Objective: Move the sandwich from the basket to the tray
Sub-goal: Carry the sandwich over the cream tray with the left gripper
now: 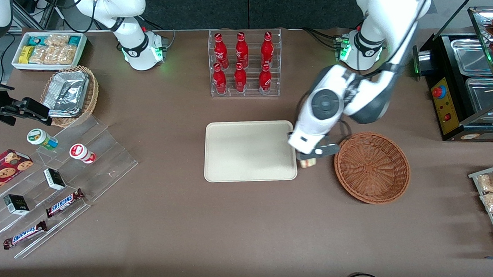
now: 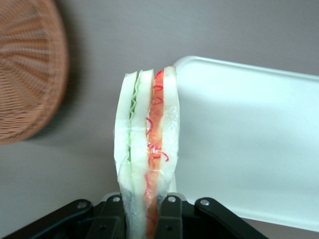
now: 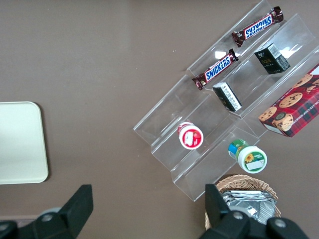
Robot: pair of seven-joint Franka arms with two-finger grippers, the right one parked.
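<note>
Holding: sandwich (image 2: 147, 154), a plastic-wrapped wedge, pinched on its flat faces between the fingers of the gripper (image 1: 311, 155), which are closed down to the wedge's thickness. Most of the wedge projects past the fingertips, unsupported.

Position: gripper and sandwich hang over bare table in the gap between basket (image 1: 371, 167) and tray (image 1: 250, 151), just beside the tray's corner rim nearest the basket. In the wrist view the tray's rounded corner sits right beside the sandwich; the basket (image 2: 27, 69) is clear of it. The basket looks empty.

Status, as judged: lift and most of the carry done; the last traverse over the rim and the release remain.

Risks, as judged:
- Early release. Opening here would drop the wedge on the table or leave it propped on the rim, half in and half out.
- Rim strike. Descending before the wedge is clear of the rim could catch its lower edge and twist it in the grip.
- Wrapper slip. The film looks smooth; a quick sideways move may let the wedge slide or pivot between the fingers.
- Soft bread. A harder squeeze would crush it.
- Toppling. Released on its narrow edge, it will likely fall flat, so it needs room well inside the tray.
</note>
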